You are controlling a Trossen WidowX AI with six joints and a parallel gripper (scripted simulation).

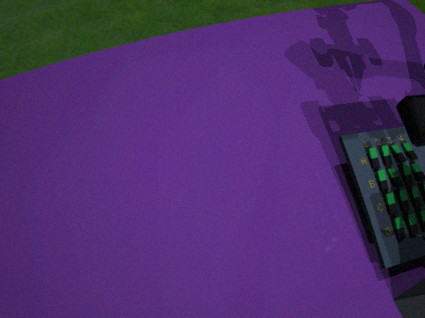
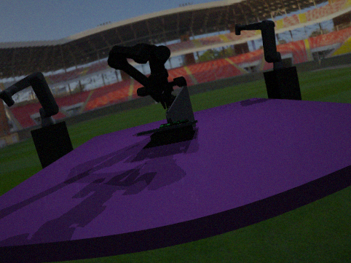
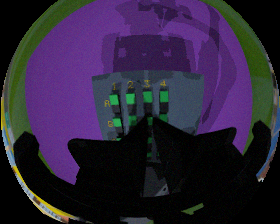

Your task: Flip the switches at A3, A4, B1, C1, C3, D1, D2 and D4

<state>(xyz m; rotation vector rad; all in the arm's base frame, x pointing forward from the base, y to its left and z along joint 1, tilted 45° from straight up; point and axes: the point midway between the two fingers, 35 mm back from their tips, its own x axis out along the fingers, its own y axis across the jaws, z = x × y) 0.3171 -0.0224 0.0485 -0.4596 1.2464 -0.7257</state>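
The grey-blue switch panel [image 1: 353, 147] [image 3: 187, 100] carries rows A to D and columns 1 to 4 of black switches with green ends. My gripper [image 2: 167, 107] [image 3: 149, 116] is shut and empty, its tips low over the panel, near B3 in the wrist view. Switches A1 [image 1: 373, 152] [image 3: 114, 99], A2 [image 1: 385, 150] [image 3: 130, 98], A3 [image 3: 147, 96] and A4 [image 1: 407, 147] [image 3: 164, 96] show green at their far ends. B1 [image 1: 382, 175] [image 3: 117, 122] shows bright green. The fingers hide much of rows C and D in the wrist view. Exact tilts are hard to tell.
The panel lies on a purple table [image 1: 176, 154] [image 2: 255, 156], at the right edge of the top view. A grey wedge [image 2: 183, 107] stands behind the panel in the exterior view. Two other arms stand on black pedestals [image 2: 52, 143] [image 2: 282, 84] beyond the table.
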